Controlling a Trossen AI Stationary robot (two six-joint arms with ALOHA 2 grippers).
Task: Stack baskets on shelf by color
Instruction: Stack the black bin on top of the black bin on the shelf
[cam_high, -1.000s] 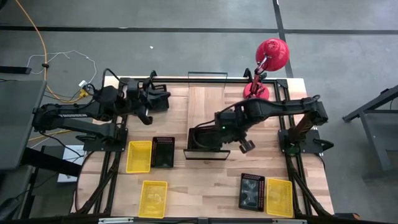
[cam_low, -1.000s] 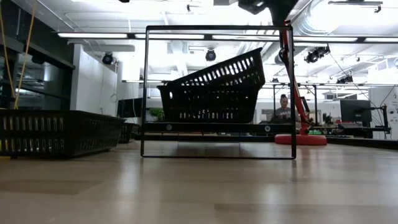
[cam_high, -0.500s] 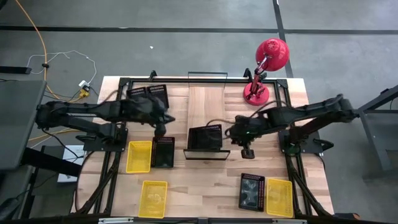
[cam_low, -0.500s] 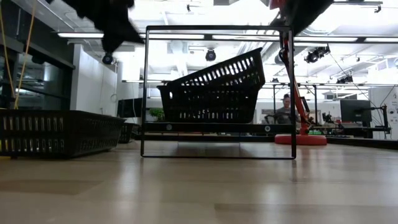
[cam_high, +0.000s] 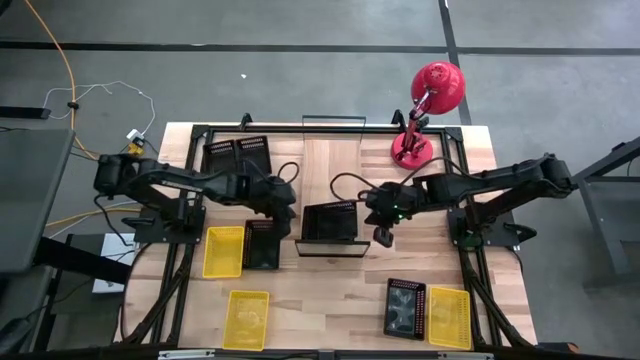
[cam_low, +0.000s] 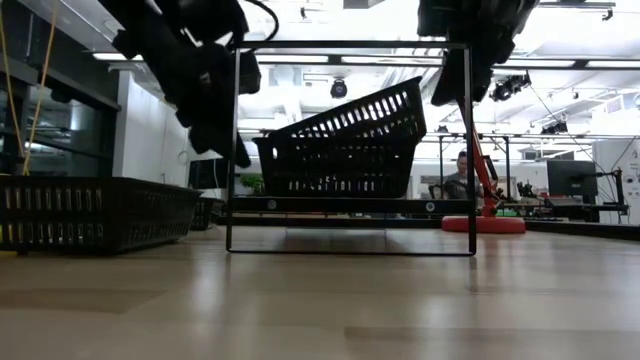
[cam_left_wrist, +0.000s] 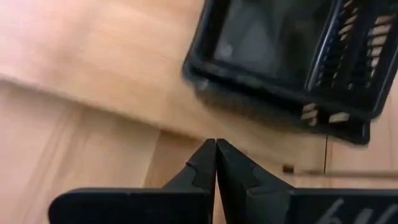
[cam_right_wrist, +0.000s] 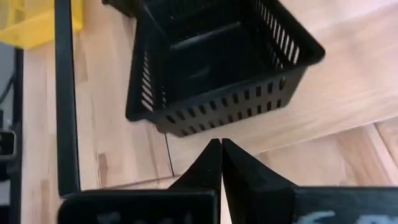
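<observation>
Two black baskets sit stacked on the shelf, a narrow light-wood board with black wire frames at its ends. In the low view one basket rests flat on the board, a second tilted inside it, its right end raised. My left gripper hovers shut just left of the shelf; its wrist view shows the shut fingers above bare wood, the black baskets ahead. My right gripper hovers shut right of the shelf, pointing at the baskets.
Black baskets lie at the far left. A yellow basket and a black one lie side by side left of the shelf. Another yellow lies near the front; a black and yellow pair lies near right. A red lamp stands far right.
My left arm has swung from the black baskets at the far left toward the table's middle and near side, ending beside the shelf. My right arm has stayed near the shelf's right end and dropped a little. The shelf baskets have kept still.
</observation>
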